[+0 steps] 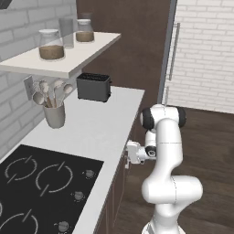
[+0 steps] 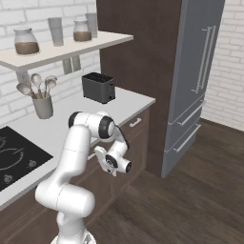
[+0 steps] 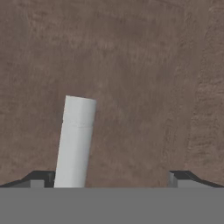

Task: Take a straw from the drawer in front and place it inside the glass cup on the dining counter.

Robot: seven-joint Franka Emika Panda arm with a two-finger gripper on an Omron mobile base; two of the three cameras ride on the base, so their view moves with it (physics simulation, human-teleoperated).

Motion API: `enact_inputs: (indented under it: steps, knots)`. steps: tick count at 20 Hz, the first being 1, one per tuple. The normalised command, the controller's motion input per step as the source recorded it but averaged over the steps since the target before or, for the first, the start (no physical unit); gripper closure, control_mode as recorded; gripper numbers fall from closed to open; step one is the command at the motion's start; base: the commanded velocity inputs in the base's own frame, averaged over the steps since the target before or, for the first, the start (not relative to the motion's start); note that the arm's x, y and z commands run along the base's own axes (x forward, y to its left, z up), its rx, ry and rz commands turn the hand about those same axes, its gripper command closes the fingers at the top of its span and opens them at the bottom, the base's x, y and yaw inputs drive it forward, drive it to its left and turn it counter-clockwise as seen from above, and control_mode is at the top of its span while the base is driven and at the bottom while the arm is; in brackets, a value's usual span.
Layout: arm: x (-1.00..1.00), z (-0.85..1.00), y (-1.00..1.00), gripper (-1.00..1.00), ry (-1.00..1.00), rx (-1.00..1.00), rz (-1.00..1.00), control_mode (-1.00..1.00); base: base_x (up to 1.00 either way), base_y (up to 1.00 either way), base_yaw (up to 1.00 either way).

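Note:
The dark-brown front panel of the drawer (image 3: pixel 131 65) spreads across the hand view, very close. Its pale bar handle (image 3: pixel 76 144) stands slightly tilted, left of centre, just inside the left fingertip (image 3: pixel 41 178). My gripper (image 3: pixel 113 179) is open and holds nothing. In the base views the gripper (image 1: pixel 124 156) (image 2: pixel 97 155) is pressed up to the cabinet face just under the white worktop's edge, with the arm bent low. The drawer is shut. The straw, the glass cup and the dining counter are out of view.
On the white worktop (image 1: pixel 100 132) sit a black cooktop (image 1: pixel 41 183), a grey utensil crock (image 1: pixel 54 115) and a dark toaster (image 1: pixel 93 87). A shelf (image 1: pixel 68 57) with jars hangs above. A grey fridge (image 2: pixel 195 86) stands at the right, beside open wooden floor.

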Motion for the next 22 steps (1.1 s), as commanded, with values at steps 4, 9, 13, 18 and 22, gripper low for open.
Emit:
enact_inputs:
  steps: [4, 9, 13, 18, 22]
  knots:
    - [0.52, -0.05, 0.52, -1.0, 0.04, 0.0, -0.01, -1.0, 0.0, 0.0, 0.0]
    - [0.55, 0.0, 0.64, -1.0, 0.12, -0.04, -0.03, -1.0, 0.0, 0.0, 0.0]
    - [0.52, -0.05, 0.65, -1.0, 0.15, -0.08, -0.04, -1.0, 0.0, 0.0, 0.0]
    - [0.42, -0.16, 0.6, 1.0, 0.17, -0.16, -0.05, -1.0, 0.0, 0.0, 0.0]
    - [0.21, -0.43, 0.72, 1.0, 0.1, -0.39, -0.14, -1.0, 0.0, 0.0, 0.0]
